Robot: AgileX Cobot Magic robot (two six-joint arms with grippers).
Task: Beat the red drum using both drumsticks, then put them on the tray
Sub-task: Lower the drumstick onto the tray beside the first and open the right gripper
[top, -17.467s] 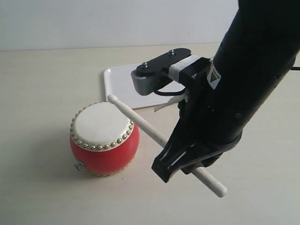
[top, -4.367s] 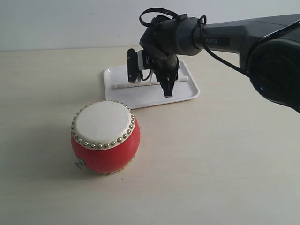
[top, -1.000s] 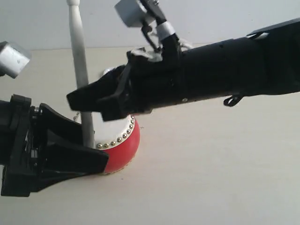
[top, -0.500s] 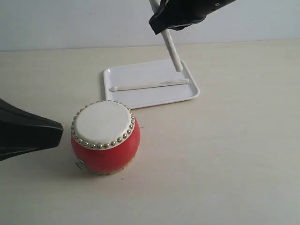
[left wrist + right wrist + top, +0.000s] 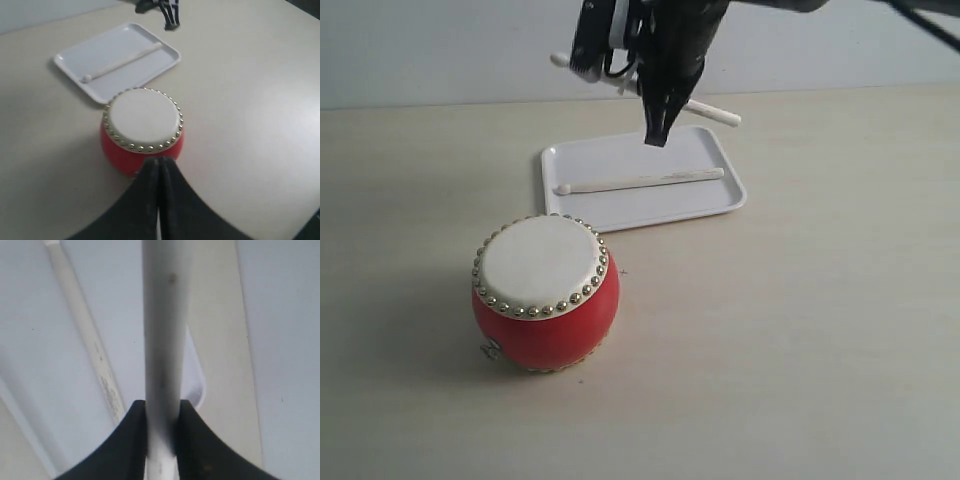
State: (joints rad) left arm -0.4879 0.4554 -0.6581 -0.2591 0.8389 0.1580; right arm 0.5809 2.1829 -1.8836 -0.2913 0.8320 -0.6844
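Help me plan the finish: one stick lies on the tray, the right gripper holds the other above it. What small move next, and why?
Probably lower the right gripper toward the tray before releasing: the held drumstick hangs above it, apart from the resting drumstick, so dropping might bounce it out.

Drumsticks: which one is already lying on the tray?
The stick lying flat across the tray, with nothing touching it. The other stick is up in the air, clamped in the right jaws.
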